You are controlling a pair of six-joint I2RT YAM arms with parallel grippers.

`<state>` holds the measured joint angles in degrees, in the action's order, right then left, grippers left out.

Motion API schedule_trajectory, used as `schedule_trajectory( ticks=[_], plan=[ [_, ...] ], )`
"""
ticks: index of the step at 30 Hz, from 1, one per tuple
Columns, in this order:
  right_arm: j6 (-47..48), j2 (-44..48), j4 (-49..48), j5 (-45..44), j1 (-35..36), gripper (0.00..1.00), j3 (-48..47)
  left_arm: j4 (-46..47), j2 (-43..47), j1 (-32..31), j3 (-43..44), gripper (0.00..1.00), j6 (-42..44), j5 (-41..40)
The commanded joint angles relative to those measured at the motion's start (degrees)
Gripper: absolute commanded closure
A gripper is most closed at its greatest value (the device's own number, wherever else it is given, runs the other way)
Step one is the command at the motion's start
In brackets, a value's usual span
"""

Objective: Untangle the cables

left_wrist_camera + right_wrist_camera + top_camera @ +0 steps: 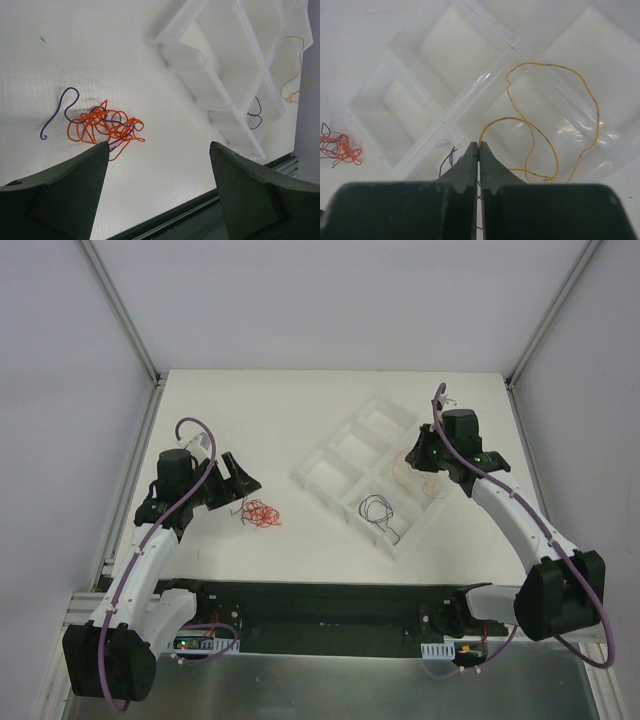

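Knot of thin orange and purple wires (107, 125) lies unsorted by the spread left hand (159, 145); the right hand (478, 145) pinches a thin yellow wire (545, 64) above the clear divided tray (465, 97).

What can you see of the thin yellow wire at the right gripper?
A thin, flexible-looking yellow wire with short dark bands, curled in loose open loops. One end is pinched in the tips of the shut right gripper; the rest spreads over one compartment of the clear plastic divided tray.

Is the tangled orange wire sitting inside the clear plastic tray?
No, the tangled orange wire lies on the white table, outside the clear plastic tray.
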<state>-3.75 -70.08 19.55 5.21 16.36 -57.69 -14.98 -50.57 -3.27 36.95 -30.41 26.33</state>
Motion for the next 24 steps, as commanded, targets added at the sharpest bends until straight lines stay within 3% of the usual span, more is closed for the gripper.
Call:
schedule_trajectory(
  ticks=[1,7,13,19,24],
  plan=[
    [-3.1,-6.9,-6.4,7.1,-1.4,1.00,-1.8,-0.7,1.5,0.6,1.3,0.19,1.2,0.0],
    [-1.6,-18.1,-5.1,10.1,-1.3,1.00,-6.4,-1.5,2.2,0.6,1.0,0.19,1.3,0.7],
    [-3.8,-20.9,-1.2,10.9,-1.3,0.98,-6.6,-1.9,2.8,0.6,0.9,0.19,1.6,0.4],
    [0.3,-18.2,9.3,7.7,-1.3,0.62,-11.3,-2.0,1.8,0.6,1.4,0.19,2.2,0.3],
    [2.9,-12.4,13.1,4.0,-1.4,0.45,-13.0,-2.2,1.0,0.6,1.5,0.19,3.0,-0.5]
  ],
)
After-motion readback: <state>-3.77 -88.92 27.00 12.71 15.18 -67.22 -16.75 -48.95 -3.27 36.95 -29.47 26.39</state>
